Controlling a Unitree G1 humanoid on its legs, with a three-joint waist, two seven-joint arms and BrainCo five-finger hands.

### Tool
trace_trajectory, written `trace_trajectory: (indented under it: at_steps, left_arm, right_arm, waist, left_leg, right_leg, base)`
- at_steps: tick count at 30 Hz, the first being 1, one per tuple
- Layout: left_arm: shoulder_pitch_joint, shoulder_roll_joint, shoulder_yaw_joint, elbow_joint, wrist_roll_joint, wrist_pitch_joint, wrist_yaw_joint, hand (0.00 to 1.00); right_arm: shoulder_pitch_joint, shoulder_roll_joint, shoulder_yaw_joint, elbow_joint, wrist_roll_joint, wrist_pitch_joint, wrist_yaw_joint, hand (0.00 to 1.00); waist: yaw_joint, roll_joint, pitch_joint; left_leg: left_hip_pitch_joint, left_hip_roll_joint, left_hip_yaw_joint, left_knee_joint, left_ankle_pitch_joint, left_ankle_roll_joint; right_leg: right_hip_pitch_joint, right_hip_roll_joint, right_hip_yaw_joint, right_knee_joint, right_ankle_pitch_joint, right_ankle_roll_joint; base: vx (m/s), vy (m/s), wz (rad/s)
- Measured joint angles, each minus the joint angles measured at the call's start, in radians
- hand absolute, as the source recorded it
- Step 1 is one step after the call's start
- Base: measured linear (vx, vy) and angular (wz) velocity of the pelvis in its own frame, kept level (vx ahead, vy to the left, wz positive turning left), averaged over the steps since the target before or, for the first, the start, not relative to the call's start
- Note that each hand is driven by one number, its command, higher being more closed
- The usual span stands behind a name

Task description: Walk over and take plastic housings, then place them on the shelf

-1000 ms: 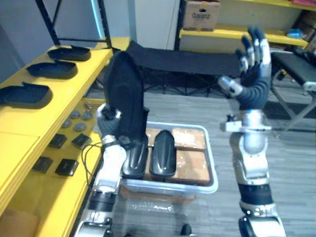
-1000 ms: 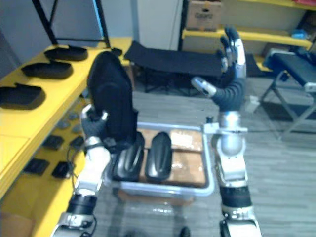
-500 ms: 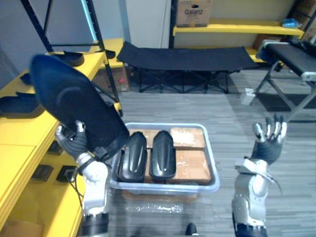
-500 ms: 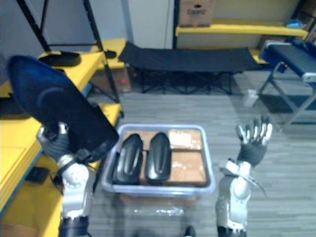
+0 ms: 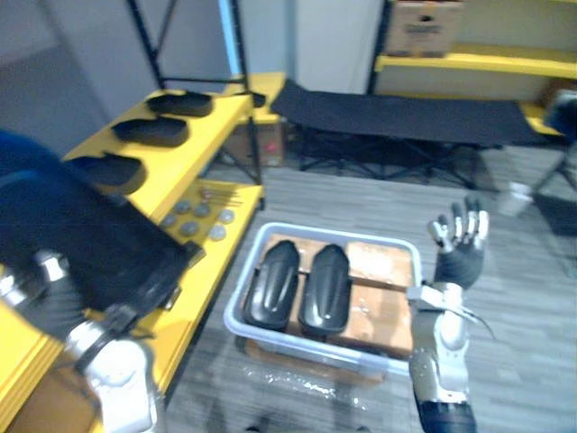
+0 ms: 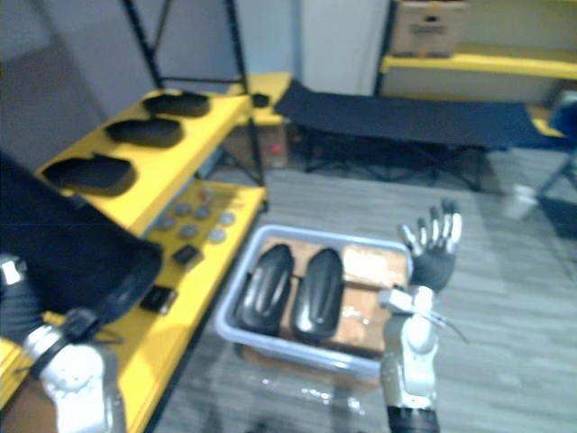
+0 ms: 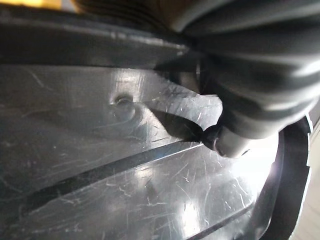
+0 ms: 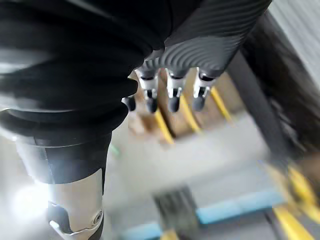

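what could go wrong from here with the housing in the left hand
The left hand grips the big housing by one edge, so it may tip or slip. Swinging it onto the shelf could knock the three housings already there. Its low end may also catch the small parts on the lower shelf.

The left hand (image 7: 260, 75), under its dark ribbed cover, sets one rounded fingertip (image 7: 227, 142) against the glossy face of a black plastic housing (image 7: 100, 150). Fine scratches cover that face. A raised ridge (image 7: 125, 167) crosses it at a slant, and a small round dimple (image 7: 122, 101) sits near the ridge. The housing's curved rim (image 7: 287, 190) shows just past the fingertip.
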Motion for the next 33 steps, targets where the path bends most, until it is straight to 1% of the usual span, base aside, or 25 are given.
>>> trace_trajectory:
  at_steps: [1, 2, 4, 6, 8, 10, 11, 12, 13, 14, 15, 16, 18, 21, 22, 23, 24, 26, 27, 28, 29, 30, 31, 32, 33]
  left_arm:
    - [0.017, 0.000, 0.021, 0.000, -0.001, 0.000, 0.000, 1.00]
    - [0.050, -0.001, 0.059, 0.000, -0.002, -0.001, -0.001, 1.00]
    - [0.097, -0.005, 0.104, 0.001, -0.004, -0.003, -0.001, 1.00]
    - [0.167, -0.033, 0.168, 0.002, -0.021, -0.034, -0.010, 1.00]
    - [0.196, -0.065, 0.194, 0.004, -0.036, -0.046, -0.023, 1.00]
    - [0.233, -0.118, 0.210, 0.014, -0.096, -0.056, -0.048, 1.00]
    - [0.260, -0.130, 0.204, 0.034, -0.117, -0.059, -0.051, 1.00]
    - [0.265, -0.129, 0.202, 0.043, -0.128, -0.059, -0.055, 1.00]
    - [0.264, -0.129, 0.200, 0.047, -0.132, -0.059, -0.073, 1.00]
    - [0.264, -0.129, 0.191, 0.046, -0.132, -0.062, -0.092, 1.00]
    - [0.257, -0.127, 0.177, 0.046, -0.132, -0.063, -0.122, 1.00]
    - [0.255, -0.127, 0.173, 0.046, -0.131, -0.062, -0.136, 1.00]
    - [0.254, -0.126, 0.162, 0.046, -0.132, -0.053, -0.162, 1.00]
    - [0.238, -0.117, 0.150, 0.046, -0.140, -0.026, -0.166, 1.00]
    - [0.232, -0.114, 0.147, 0.046, -0.144, -0.019, -0.159, 1.00]
    - [0.230, -0.113, 0.145, 0.046, -0.153, -0.019, -0.157, 1.00]
    - [0.223, -0.107, 0.143, 0.047, -0.172, -0.016, -0.152, 1.00]
    - [0.204, -0.101, 0.143, 0.047, -0.174, -0.015, -0.146, 1.00]
    - [0.192, -0.095, 0.142, 0.047, -0.175, -0.015, -0.147, 1.00]
    - [0.168, -0.087, 0.120, 0.047, -0.175, -0.015, -0.149, 1.00]
    - [0.160, -0.083, 0.107, 0.046, -0.175, -0.016, -0.150, 1.00]
    - [0.147, -0.079, 0.087, 0.046, -0.174, -0.016, -0.163, 1.00]
    - [0.129, -0.074, 0.053, 0.046, -0.175, -0.019, -0.184, 1.00]
    - [0.125, -0.074, 0.034, 0.045, -0.175, -0.021, -0.193, 1.00]
    - [0.122, -0.067, -0.002, 0.045, -0.175, -0.022, -0.207, 1.00]
  right_arm:
    - [-0.012, -0.001, 0.013, 0.022, 0.000, 0.003, 0.001, 0.00]
    - [-0.027, 0.000, 0.034, 0.054, -0.001, 0.008, 0.003, 0.00]
    - [-0.044, 0.005, 0.060, 0.093, -0.001, 0.010, 0.008, 0.00]
    - [-0.074, 0.017, 0.103, 0.151, -0.014, 0.012, 0.018, 0.00]
    - [-0.091, 0.019, 0.121, 0.182, -0.023, 0.014, 0.017, 0.00]
    - [-0.109, 0.020, 0.133, 0.204, -0.050, 0.016, 0.016, 0.00]
    - [-0.118, 0.021, 0.139, 0.211, -0.057, 0.021, 0.016, 0.00]
    - [-0.119, 0.021, 0.139, 0.211, -0.062, 0.023, 0.015, 0.00]
    - [-0.114, 0.021, 0.137, 0.211, -0.069, 0.026, 0.011, 0.00]
    - [-0.108, 0.019, 0.134, 0.210, -0.071, 0.028, 0.002, 0.00]
    - [-0.092, 0.002, 0.117, 0.207, -0.091, 0.030, -0.012, 0.00]
    - [-0.084, -0.004, 0.111, 0.207, -0.097, 0.034, -0.019, 0.00]
    - [-0.074, -0.008, 0.081, 0.206, -0.129, 0.039, -0.032, 0.00]
    - [-0.091, -0.012, 0.064, 0.206, -0.141, 0.038, -0.025, 0.00]
    - [-0.091, -0.012, 0.054, 0.200, -0.148, 0.038, -0.014, 0.00]
    - [-0.091, -0.011, 0.049, 0.195, -0.148, 0.038, -0.006, 0.00]
    - [-0.089, -0.017, 0.040, 0.178, -0.148, 0.037, 0.001, 0.00]
    - [-0.089, -0.025, 0.030, 0.163, -0.148, 0.035, 0.008, 0.00]
    - [-0.086, -0.031, 0.024, 0.151, -0.148, 0.035, 0.018, 0.00]
    - [-0.052, -0.034, 0.008, 0.117, -0.148, 0.035, 0.019, 0.00]
    - [-0.034, -0.035, -0.001, 0.103, -0.148, 0.035, 0.018, 0.00]
    - [-0.004, -0.036, -0.016, 0.083, -0.148, 0.034, 0.015, 0.00]
    - [0.047, -0.037, -0.037, 0.057, -0.145, 0.034, 0.014, 0.00]
    - [0.069, -0.038, -0.048, 0.045, -0.145, 0.034, 0.015, 0.00]
    - [0.111, -0.039, -0.068, 0.025, -0.143, 0.034, 0.015, 0.00]
  waist:
    - [0.012, 0.000, -0.005]
    - [0.042, -0.005, -0.017]
    - [0.079, -0.011, -0.022]
    - [0.129, -0.027, -0.032]
    - [0.150, -0.032, -0.035]
    - [0.178, -0.036, -0.037]
    - [0.191, -0.037, -0.037]
    - [0.190, -0.037, -0.037]
    - [0.180, -0.039, -0.032]
    - [0.157, -0.042, -0.030]
    - [0.142, -0.042, -0.026]
    - [0.141, -0.045, -0.023]
    - [0.151, -0.056, -0.010]
    - [0.146, -0.046, 0.024]
    - [0.141, -0.037, 0.034]
    - [0.135, -0.034, 0.036]
    - [0.120, -0.026, 0.044]
    - [0.110, -0.024, 0.050]
    - [0.106, -0.026, 0.056]
    - [0.096, -0.028, 0.059]
    - [0.083, -0.029, 0.058]
    - [0.061, -0.038, 0.059]
    - [0.039, -0.042, 0.057]
    - [0.031, -0.051, 0.054]
    - [0.017, -0.049, 0.055]
  left_leg:
    - [-0.006, -0.004, -0.016, 0.001, 0.001, 0.001]
    - [-0.020, -0.018, -0.046, 0.001, 0.005, 0.005]
    - [-0.028, -0.039, -0.097, 0.006, 0.007, 0.009]
    - [-0.032, -0.066, -0.157, 0.009, 0.007, 0.014]
    - [-0.036, -0.076, -0.176, 0.016, 0.004, 0.018]
    - [-0.047, -0.093, -0.204, 0.028, 0.000, 0.023]
    - [-0.059, -0.095, -0.210, 0.031, -0.002, 0.026]
    - [-0.066, -0.096, -0.213, 0.035, -0.004, 0.027]
    - [-0.081, -0.090, -0.182, 0.041, -0.003, 0.029]
    - [-0.099, -0.078, -0.134, 0.056, 0.005, 0.039]
    - [-0.118, -0.062, -0.072, 0.076, 0.027, 0.028]
    - [-0.119, -0.064, -0.066, 0.077, 0.033, 0.020]
    - [-0.134, -0.088, -0.075, 0.090, 0.041, 0.025]
    - [-0.133, -0.101, -0.069, 0.105, 0.043, 0.029]
    - [-0.132, -0.101, -0.056, 0.109, 0.034, 0.041]
    - [-0.133, -0.097, -0.034, 0.114, 0.028, 0.051]
    - [-0.132, -0.074, 0.040, 0.126, 0.026, 0.051]
    - [-0.132, -0.069, 0.056, 0.135, 0.026, 0.052]
    - [-0.134, -0.069, 0.054, 0.136, 0.027, 0.052]
    - [-0.146, -0.073, 0.036, 0.138, 0.030, 0.058]
    - [-0.153, -0.079, 0.019, 0.140, 0.035, 0.063]
    - [-0.159, -0.094, -0.010, 0.138, 0.042, 0.070]
    - [-0.171, -0.111, -0.046, 0.136, 0.052, 0.070]
    - [-0.170, -0.121, -0.071, 0.134, 0.057, 0.065]
    - [-0.169, -0.132, -0.108, 0.122, 0.069, 0.061]
  right_leg:
    - [0.004, -0.003, -0.017, 0.000, 0.000, 0.001]
    - [0.014, -0.012, -0.049, 0.000, -0.006, 0.008]
    - [0.042, -0.025, -0.101, 0.000, -0.013, 0.018]
    - [0.080, -0.041, -0.158, 0.000, -0.031, 0.032]
    - [0.092, -0.049, -0.163, 0.000, -0.043, 0.041]
    - [0.105, -0.051, -0.189, 0.001, -0.058, 0.040]
    - [0.110, -0.049, -0.200, 0.001, -0.060, 0.041]
    - [0.114, -0.049, -0.213, 0.002, -0.066, 0.046]
    - [0.134, -0.053, -0.260, 0.011, -0.082, 0.060]
    - [0.155, -0.057, -0.311, 0.025, -0.091, 0.063]
    - [0.176, -0.061, -0.359, 0.044, -0.095, 0.068]
    - [0.186, -0.066, -0.375, 0.052, -0.094, 0.072]
    - [0.191, -0.089, -0.375, 0.073, -0.094, 0.071]
    - [0.192, -0.111, -0.369, 0.101, -0.103, 0.059]
    - [0.192, -0.118, -0.362, 0.112, -0.109, 0.050]
    - [0.192, -0.119, -0.353, 0.114, -0.117, 0.040]
    - [0.201, -0.122, -0.340, 0.115, -0.134, 0.038]
    - [0.203, -0.122, -0.323, 0.121, -0.150, 0.045]
    - [0.197, -0.118, -0.287, 0.129, -0.171, 0.068]
    - [0.169, -0.097, -0.173, 0.162, -0.228, 0.069]
    - [0.160, -0.082, -0.118, 0.175, -0.257, 0.062]
    - [0.152, -0.060, -0.034, 0.196, -0.302, 0.038]
    - [0.137, -0.034, 0.063, 0.234, -0.355, -0.015]
    - [0.133, -0.027, 0.125, 0.257, -0.368, -0.038]
    - [0.114, -0.020, 0.224, 0.318, -0.366, -0.040]
  base:
    - [0.10, 0.029, 0.83]
    - [0.07, 0.034, 0.76]
    - [0.07, 0.043, 0.88]
    - [0.07, 0.032, 0.85]
    - [0.03, 0.011, 0.45]
    - [0.01, 0.013, 0.41]
    - [0.03, -0.013, 0.36]
    - [0.03, -0.029, 0.60]
    - [0.04, -0.027, 1.05]
    - [0.05, -0.001, 1.45]
    - [0.04, 0.029, 1.19]
    - [0.05, 0.081, 0.87]
    - [0.06, 0.126, 0.46]
    - [-0.01, 0.088, 0.09]
    - [-0.04, 0.060, -0.06]
    - [-0.04, 0.063, -0.01]
    - [-0.03, 0.036, 0.05]
    - [-0.03, 0.012, 0.05]
    - [-0.04, -0.038, 0.31]
    - [-0.03, -0.056, 0.55]
    - [-0.01, -0.064, 0.98]
    - [0.03, -0.053, 1.33]
    - [0.05, -0.029, 1.34]
    - [0.08, 0.116, 1.46]
    - [0.09, 0.236, 1.40]
